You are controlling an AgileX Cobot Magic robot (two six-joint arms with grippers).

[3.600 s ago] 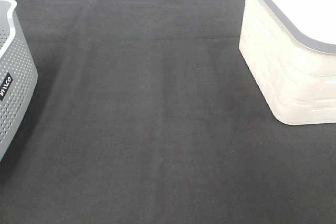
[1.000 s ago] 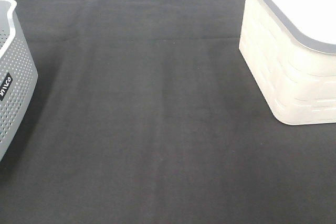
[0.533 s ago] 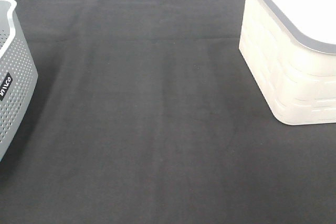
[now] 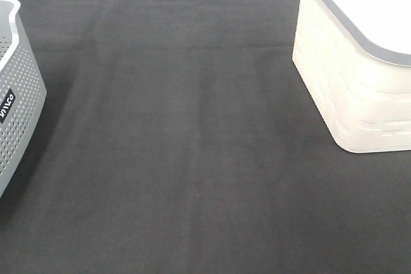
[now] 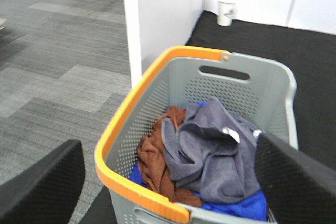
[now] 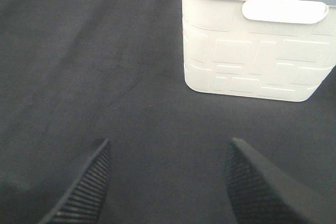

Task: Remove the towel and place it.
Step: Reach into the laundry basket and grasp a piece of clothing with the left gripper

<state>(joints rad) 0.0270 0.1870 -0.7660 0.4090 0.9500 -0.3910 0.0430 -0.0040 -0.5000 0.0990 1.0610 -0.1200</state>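
Lying crumpled in the grey basket (image 5: 131, 124), at 9 o'clock in the high view, the towel (image 5: 210, 156) is untouched. Left gripper (image 5: 168, 145) and right gripper (image 6: 169, 148): fingers spread, nothing held. High view unchanged across 4 frames; grasp judged pending.

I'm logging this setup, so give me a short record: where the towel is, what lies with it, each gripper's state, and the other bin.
towel: greyish-purple, crumpled atop the pile in the basket
basket: grey, perforated, orange rim, table's left side
also inside: brown cloth, blue cloth underneath
left gripper: open, above the basket, empty
right gripper: open, above the black table cover, empty
white bin: table's right side, ahead of the right gripper
status: towel not yet grasped
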